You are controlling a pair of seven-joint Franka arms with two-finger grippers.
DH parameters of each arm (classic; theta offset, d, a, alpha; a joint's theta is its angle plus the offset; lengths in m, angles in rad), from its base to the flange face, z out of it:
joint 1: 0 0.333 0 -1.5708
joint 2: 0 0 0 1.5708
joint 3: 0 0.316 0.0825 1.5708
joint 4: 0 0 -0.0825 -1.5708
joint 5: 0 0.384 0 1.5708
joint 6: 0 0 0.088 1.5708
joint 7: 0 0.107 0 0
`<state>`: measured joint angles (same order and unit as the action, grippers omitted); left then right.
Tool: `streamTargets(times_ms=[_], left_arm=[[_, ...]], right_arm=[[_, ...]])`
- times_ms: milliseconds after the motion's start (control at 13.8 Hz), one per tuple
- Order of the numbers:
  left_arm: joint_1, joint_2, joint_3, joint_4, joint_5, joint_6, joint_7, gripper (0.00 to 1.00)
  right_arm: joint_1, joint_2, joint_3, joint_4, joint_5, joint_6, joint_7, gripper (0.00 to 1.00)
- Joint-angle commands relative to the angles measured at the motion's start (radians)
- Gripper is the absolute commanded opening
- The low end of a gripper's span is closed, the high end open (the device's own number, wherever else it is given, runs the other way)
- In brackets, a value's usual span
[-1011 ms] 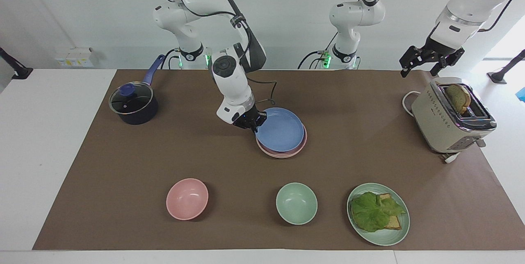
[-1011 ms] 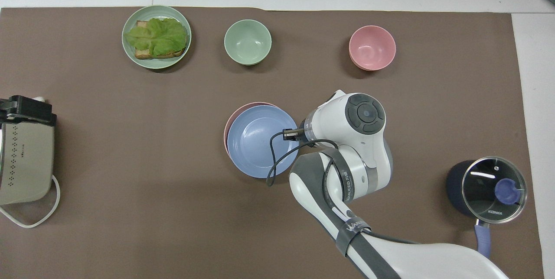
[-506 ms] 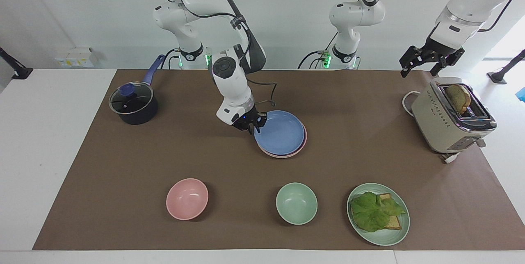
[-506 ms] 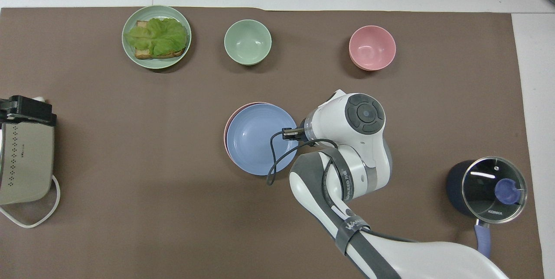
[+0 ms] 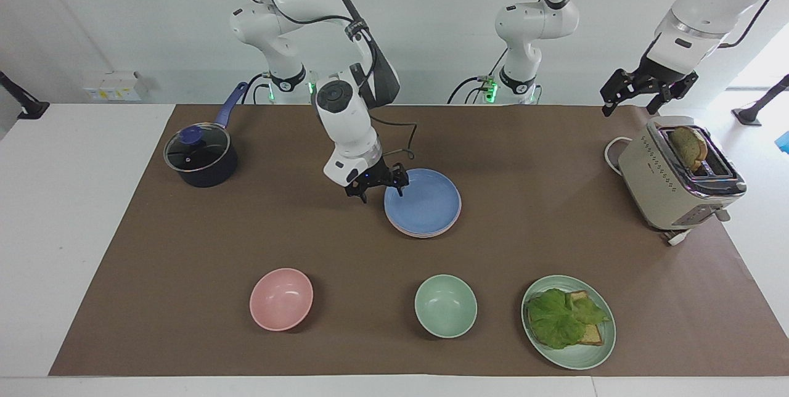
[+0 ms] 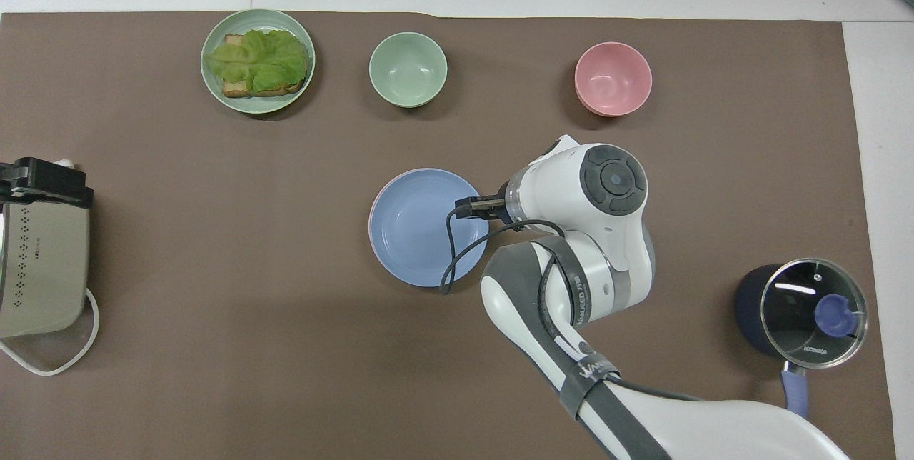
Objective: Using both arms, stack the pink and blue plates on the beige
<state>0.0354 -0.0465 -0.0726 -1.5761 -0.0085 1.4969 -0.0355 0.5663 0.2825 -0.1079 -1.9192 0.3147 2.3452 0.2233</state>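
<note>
Starting big with the counter (image 5: 80, 230), draped almost end to end in a brown mat (image 5: 185, 249). Then the right arm (image 5: 345, 119), bent down low to the middle of the mat, and the left arm (image 5: 696, 8), waiting up high at its own end. Down to the beige toaster (image 5: 666, 181) under that left arm, a slice of bread (image 5: 688, 147) poking out of its slot. Across to the dark pot (image 5: 200, 159) with its glass lid, parked toward the right arm's end. Farthest from the robots, a green plate (image 5: 610, 329) carrying lettuce on toast (image 5: 564, 317). Mid-mat, the blue plate (image 5: 425, 203), lying flat on the pink plate (image 5: 425, 235), with only a thin pink rim peeking out; cannot tell whether a beige plate lies under the pair. Farther out, a green bowl (image 5: 445, 306) and a pink bowl (image 5: 281, 298) side by side, well apart. Finally the right pincer (image 5: 377, 186), fingers spread wide, pinching nothing, poised at the blue plate's rim on the side toward the pot, and the left pincer (image 5: 635, 104), spread too and empty, hanging over the toaster.
</note>
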Motion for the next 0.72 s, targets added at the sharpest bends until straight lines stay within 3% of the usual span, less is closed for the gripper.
streamTargets(times_ms=[0, 289, 650], left_arm=[[0.009, -0.012, -0.004, -0.002, 0.015, -0.012, 0.009, 1.00], [0.009, -0.012, -0.004, -0.002, 0.015, -0.012, 0.009, 1.00], [0.009, -0.012, -0.004, -0.002, 0.015, -0.012, 0.009, 1.00]], right_arm=[[-0.057, -0.051, -0.004, -0.006, 0.001, -0.026, -0.025, 1.00], [-0.161, -0.098, -0.003, 0.029, -0.126, -0.105, -0.030, 1.00], [-0.281, -0.115, -0.006, 0.163, -0.167, -0.326, -0.029, 1.00]])
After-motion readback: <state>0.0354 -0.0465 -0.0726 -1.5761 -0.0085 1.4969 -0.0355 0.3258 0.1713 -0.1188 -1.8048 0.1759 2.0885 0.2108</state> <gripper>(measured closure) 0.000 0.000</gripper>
